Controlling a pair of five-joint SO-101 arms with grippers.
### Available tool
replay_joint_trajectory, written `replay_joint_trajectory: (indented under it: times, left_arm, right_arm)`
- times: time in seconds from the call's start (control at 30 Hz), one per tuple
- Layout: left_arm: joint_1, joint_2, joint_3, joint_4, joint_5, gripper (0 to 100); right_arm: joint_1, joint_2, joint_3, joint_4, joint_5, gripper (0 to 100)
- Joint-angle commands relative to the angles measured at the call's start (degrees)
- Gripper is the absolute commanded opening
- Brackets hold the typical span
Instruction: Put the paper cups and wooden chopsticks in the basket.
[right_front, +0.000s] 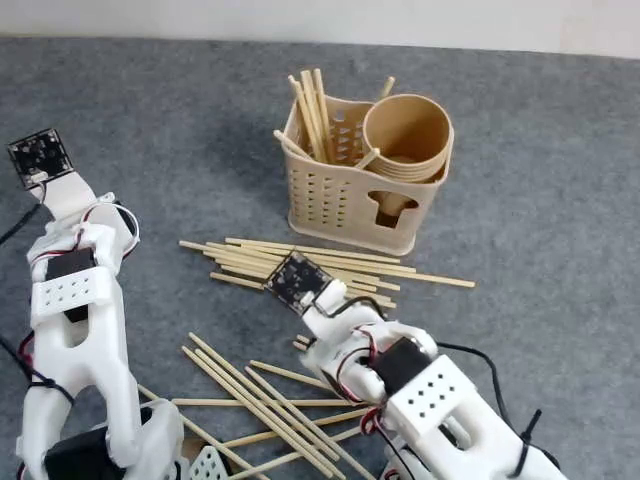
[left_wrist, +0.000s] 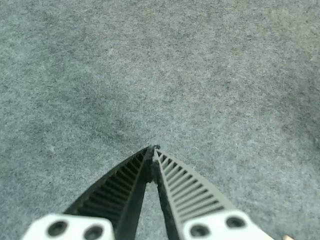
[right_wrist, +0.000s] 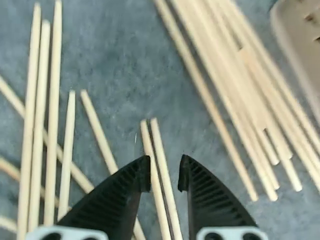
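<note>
Nearest the front edge, a loose scatter of wooden chopsticks lies crisscrossed on the grey counter, between the bases of the two arms. The left arm stands at that side, its lower part right beside the nearest chopsticks. Its jaws are pressed tip to tip with nothing between them, over bare grey surface. The right arm leans in over the middle of the counter. Its jaws are parted by a narrow gap and grip nothing. A short pair of chopsticks lies side by side on the counter right under that gap. Just beyond, a longer bundle of chopsticks lies roughly parallel in front of the basket. The basket is upright at the far middle. A stack of paper cups sits in one end, and several chopsticks stand leaning in the other.
</note>
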Motion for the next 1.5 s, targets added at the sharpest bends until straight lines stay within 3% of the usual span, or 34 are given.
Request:
replay_joint_trajectory:
  times: [0.0,0.23,0.7,0.83,1.33,1.47]
  left_arm:
    - [-0.4,-1.5,-0.3,-1.1,0.2,1]
    - [-0.4,-1.5,-0.3,-1.1,0.2,1]
    - [-0.4,-1.5,-0.3,-1.1,0.2,1]
    - [-0.4,-1.5,-0.3,-1.1,0.2,1]
    - [-0.4,-1.5,-0.3,-1.1,0.2,1]
    - [-0.4,-1.5,-0.3,-1.1,0.2,1]
  right_arm:
    - [-0.2,6.0,-3.5,1.1,3.1,10.6]
    - [4.9,18.6,-9.2,3.2,6.2,10.6]
    - [5.4,29.8,-9.3,-1.3,8.5,10.6]
    - [7.2,33.2,-9.3,-1.4,12.3,10.6]
    - [8.7,22.6,-9.2,3.0,12.5,11.1]
    - [8.9,22.0,-9.0,2.9,12.4,16.9]
